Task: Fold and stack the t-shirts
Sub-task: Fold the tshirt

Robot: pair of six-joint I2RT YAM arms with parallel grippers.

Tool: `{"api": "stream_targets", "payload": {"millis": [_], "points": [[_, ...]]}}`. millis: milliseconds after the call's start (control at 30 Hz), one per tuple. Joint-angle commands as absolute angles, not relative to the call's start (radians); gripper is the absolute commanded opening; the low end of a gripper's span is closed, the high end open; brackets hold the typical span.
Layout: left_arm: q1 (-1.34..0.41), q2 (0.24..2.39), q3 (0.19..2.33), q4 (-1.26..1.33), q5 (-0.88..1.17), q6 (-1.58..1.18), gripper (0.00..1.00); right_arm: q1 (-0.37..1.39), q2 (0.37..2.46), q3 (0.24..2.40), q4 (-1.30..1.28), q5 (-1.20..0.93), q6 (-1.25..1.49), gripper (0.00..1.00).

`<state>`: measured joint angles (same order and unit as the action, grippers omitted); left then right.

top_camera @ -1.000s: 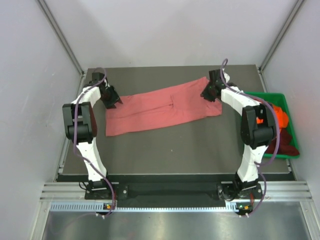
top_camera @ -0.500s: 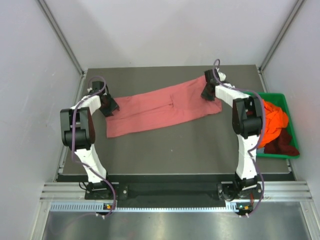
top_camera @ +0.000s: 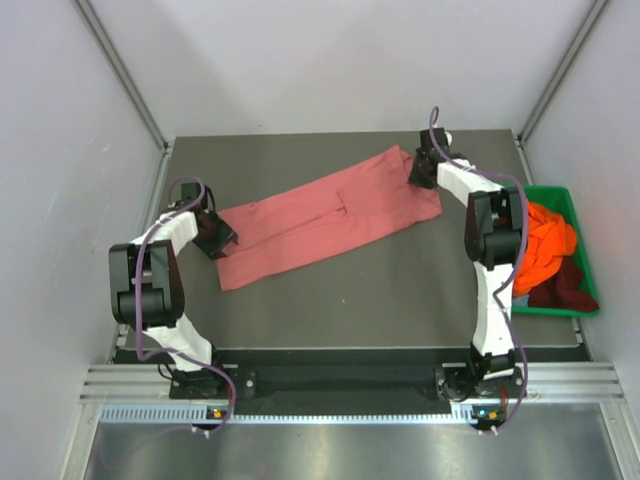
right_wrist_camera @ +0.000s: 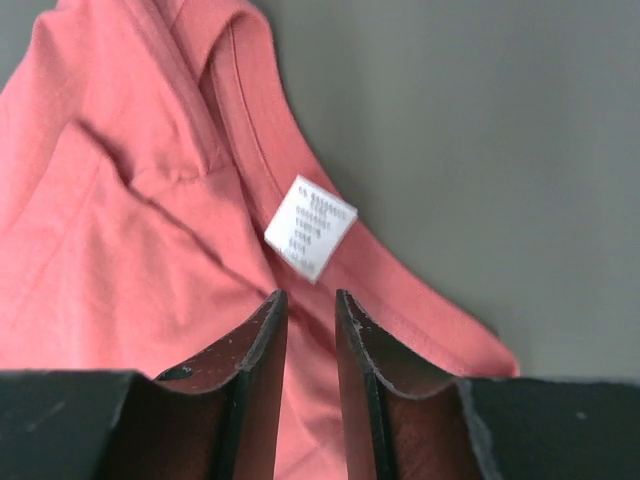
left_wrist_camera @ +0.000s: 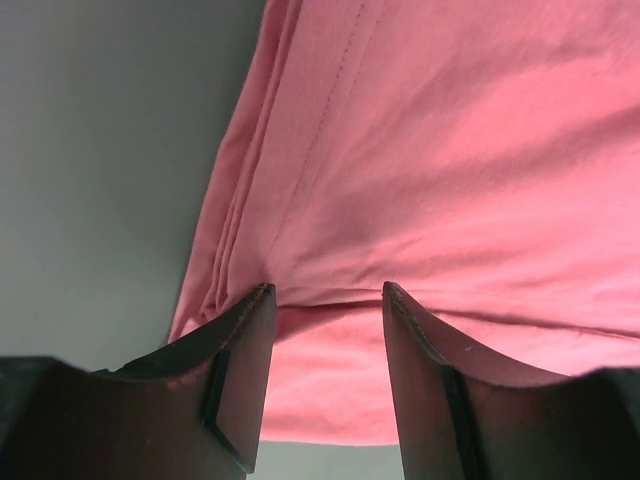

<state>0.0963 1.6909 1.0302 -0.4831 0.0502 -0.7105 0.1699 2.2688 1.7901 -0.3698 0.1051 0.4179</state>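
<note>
The salmon-pink t-shirt [top_camera: 320, 215], folded into a long strip, lies diagonally on the dark table [top_camera: 350, 300]. My left gripper [top_camera: 218, 238] is at its lower-left end. In the left wrist view its jaws [left_wrist_camera: 325, 290] stand apart on the pink cloth [left_wrist_camera: 450, 150] near the edge, a ridge of cloth between the tips. My right gripper [top_camera: 420, 170] is at the collar end. In the right wrist view it [right_wrist_camera: 311, 295] is nearly closed on the cloth [right_wrist_camera: 120, 230] just below the white label [right_wrist_camera: 310, 228].
A green bin [top_camera: 548, 190] stands at the table's right edge, holding an orange shirt [top_camera: 548, 240] and a maroon one [top_camera: 568, 285]. Grey walls stand close on the left, the back and the right.
The left gripper moved toward the near side and the shirt's left end swung down with it. The right gripper moved a little farther back with the collar end. The strip now lies more slanted.
</note>
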Motion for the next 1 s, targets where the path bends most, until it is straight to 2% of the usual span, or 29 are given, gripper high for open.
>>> {"api": "stream_targets", "payload": {"millis": [0,200,333,467,667,867,967], "points": [[0.097,1.693,1.19,-0.567,0.025,-0.671,0.52,0.169,2.113,1.728,-0.342,0.087,0.498,0.27],[0.1,1.865,1.416,-0.566,0.081,-0.617,0.52,0.17,1.961,1.564,-0.41,0.153,0.734,0.26],[0.098,1.959,1.465,-0.54,0.137,-0.604,0.52,0.183,1.945,1.464,-0.403,0.15,0.868,0.24],[0.098,2.023,1.471,-0.555,0.072,-0.585,0.52,0.202,1.989,1.45,-0.411,0.163,0.955,0.23],[0.101,1.999,1.358,-0.583,-0.078,-0.616,0.52,0.189,2.062,1.474,-0.425,0.245,0.898,0.22],[0.097,1.778,1.062,-0.451,-0.026,-0.702,0.52,0.163,2.132,1.583,-0.451,0.287,0.708,0.22],[0.097,1.689,0.993,-0.434,-0.005,-0.735,0.52,0.147,2.186,1.679,-0.486,0.293,0.623,0.23]]}}
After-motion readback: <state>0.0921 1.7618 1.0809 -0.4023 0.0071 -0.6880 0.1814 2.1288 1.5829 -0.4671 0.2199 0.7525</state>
